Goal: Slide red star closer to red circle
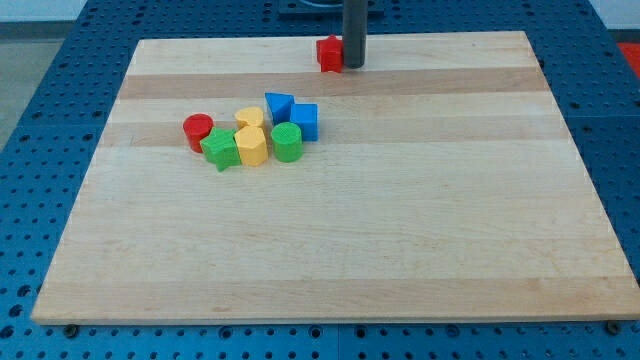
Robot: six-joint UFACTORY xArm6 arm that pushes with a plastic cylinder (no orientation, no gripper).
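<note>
The red star [329, 54] lies near the view's top edge of the wooden board, a little right of the middle. My tip [353, 67] stands right against the star's right side. The red circle [198, 131] sits far off to the view's lower left, at the left end of a cluster of blocks.
The cluster beside the red circle holds a green star [220, 148], two yellow blocks [251, 144], a green cylinder [286, 142], a blue triangle [279, 105] and a blue cube [304, 121]. The wooden board [330, 240] lies on a blue pegboard.
</note>
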